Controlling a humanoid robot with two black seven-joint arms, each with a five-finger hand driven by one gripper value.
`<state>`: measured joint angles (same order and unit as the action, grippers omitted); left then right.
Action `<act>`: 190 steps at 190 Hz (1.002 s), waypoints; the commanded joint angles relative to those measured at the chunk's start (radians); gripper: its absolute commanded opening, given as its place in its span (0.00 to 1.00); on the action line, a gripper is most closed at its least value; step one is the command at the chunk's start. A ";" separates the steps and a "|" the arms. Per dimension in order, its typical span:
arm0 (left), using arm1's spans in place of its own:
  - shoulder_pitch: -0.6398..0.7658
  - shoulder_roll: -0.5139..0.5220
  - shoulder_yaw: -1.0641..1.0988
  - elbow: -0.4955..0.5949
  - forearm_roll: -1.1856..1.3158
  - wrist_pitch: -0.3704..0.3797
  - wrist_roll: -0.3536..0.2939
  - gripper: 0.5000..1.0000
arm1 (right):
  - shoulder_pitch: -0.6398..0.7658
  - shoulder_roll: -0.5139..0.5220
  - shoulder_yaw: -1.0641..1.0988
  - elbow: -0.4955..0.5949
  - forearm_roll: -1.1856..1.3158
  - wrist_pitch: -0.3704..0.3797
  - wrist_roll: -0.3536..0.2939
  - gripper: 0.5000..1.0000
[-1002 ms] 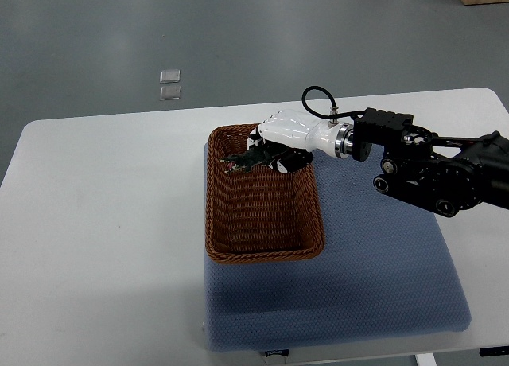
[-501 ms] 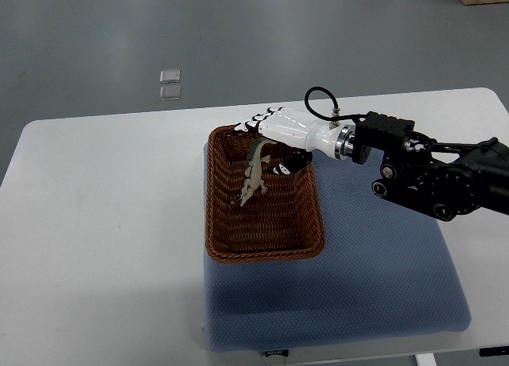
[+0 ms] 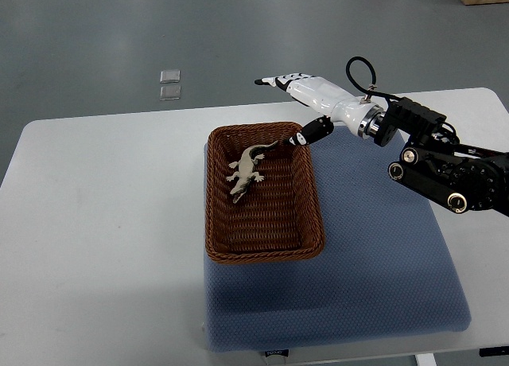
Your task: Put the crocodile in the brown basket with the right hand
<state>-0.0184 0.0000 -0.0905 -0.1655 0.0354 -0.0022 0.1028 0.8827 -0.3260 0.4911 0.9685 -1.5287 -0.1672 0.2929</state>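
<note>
The crocodile [image 3: 246, 168] lies flat on the woven floor of the brown basket [image 3: 265, 255], in the basket's far half. Its tail runs toward the far right corner, and nothing touches it.

Just past that far right corner hangs the right hand [image 3: 308, 94], white-shelled and clear of the rim. Its fingers [image 3: 274, 81] are stretched out straight beyond the basket's far edge, and the dark-tipped thumb [image 3: 306, 135] is splayed down toward the corner. The hand is spread wide and holds nothing. Its black forearm [image 3: 437, 163] reaches away to the basket's right.

The basket sits on the left part of a blue mat [image 3: 382, 262], which extends to the basket's right and near side. Mat and basket rest on a white table [image 3: 103, 215]. Beyond the basket's far left, on the grey floor, lie two small clear squares [image 3: 169, 84].
</note>
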 commanded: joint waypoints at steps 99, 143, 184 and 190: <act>0.000 0.000 0.000 0.000 0.001 0.001 0.000 1.00 | -0.182 0.036 0.451 -0.174 0.651 0.152 -0.012 0.84; 0.000 0.000 0.000 0.000 0.000 0.001 0.000 1.00 | -0.211 0.061 0.506 -0.214 0.794 0.163 -0.046 0.84; 0.000 0.000 0.000 0.000 0.000 0.001 0.000 1.00 | -0.235 0.064 0.508 -0.243 0.917 0.221 -0.055 0.84; 0.000 0.000 -0.002 0.000 0.000 -0.001 0.000 1.00 | -0.238 0.064 0.506 -0.245 0.924 0.224 -0.055 0.84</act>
<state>-0.0184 0.0000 -0.0905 -0.1656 0.0354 -0.0017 0.1028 0.6532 -0.2628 0.9986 0.7344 -0.6405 0.0423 0.2383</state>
